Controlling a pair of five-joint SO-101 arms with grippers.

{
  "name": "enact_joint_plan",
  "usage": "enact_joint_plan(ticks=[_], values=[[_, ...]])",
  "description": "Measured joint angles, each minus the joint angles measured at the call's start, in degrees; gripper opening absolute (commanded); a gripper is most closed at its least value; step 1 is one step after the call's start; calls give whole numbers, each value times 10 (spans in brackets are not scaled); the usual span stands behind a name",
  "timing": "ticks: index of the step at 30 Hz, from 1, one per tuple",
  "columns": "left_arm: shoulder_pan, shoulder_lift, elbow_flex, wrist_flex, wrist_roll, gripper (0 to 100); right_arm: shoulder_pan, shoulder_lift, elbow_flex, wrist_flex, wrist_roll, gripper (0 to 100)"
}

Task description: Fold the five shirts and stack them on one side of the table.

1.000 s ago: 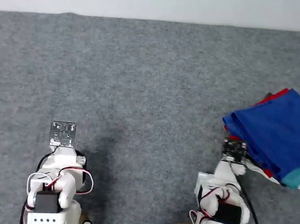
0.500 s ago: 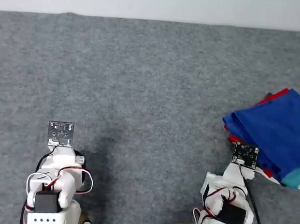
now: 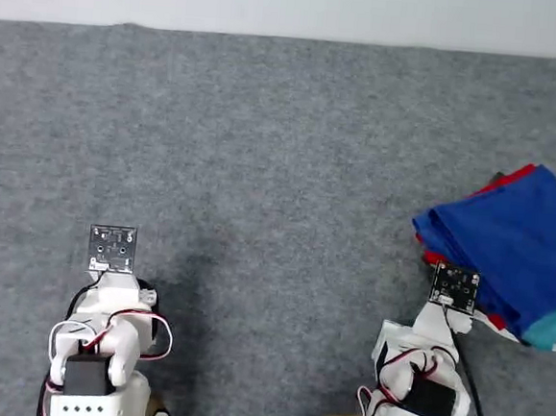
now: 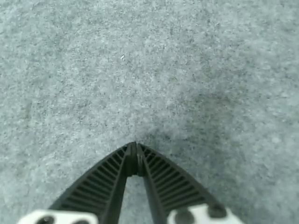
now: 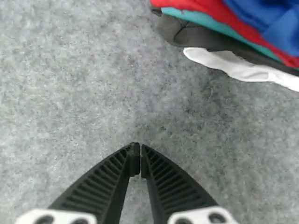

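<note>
Nearest in, the left gripper point(image 4: 136, 148) sits at seven o'clock, jaws pinched together on nothing, above the grey felt table point(image 3: 282, 151). The right gripper point(image 5: 140, 148) at five o'clock is likewise closed and empty, just beside the shirt stack point(image 3: 491, 249) at three o'clock. That's blue shirt point(image 5: 266, 14) on top, then red shirt point(image 5: 187, 7), teal shirt point(image 5: 205, 23), dark shirt point(image 5: 187, 35), and the white shirt point(image 5: 238, 69) poking out underneath. Five layers, so the folding looks done. The danger is a right arm point(image 3: 420, 364) swing toward three o'clock, which could snag that white hem and drag the pile crooked.
</note>
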Motion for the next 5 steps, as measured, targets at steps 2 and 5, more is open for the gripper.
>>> enact_joint_plan(ticks=[2, 5], values=[[0, 0, 0, 0, 0, 6, 1, 0, 0, 0, 0, 9], [0, 0, 0, 0, 0, 6, 1, 0, 0, 0, 0, 9]])
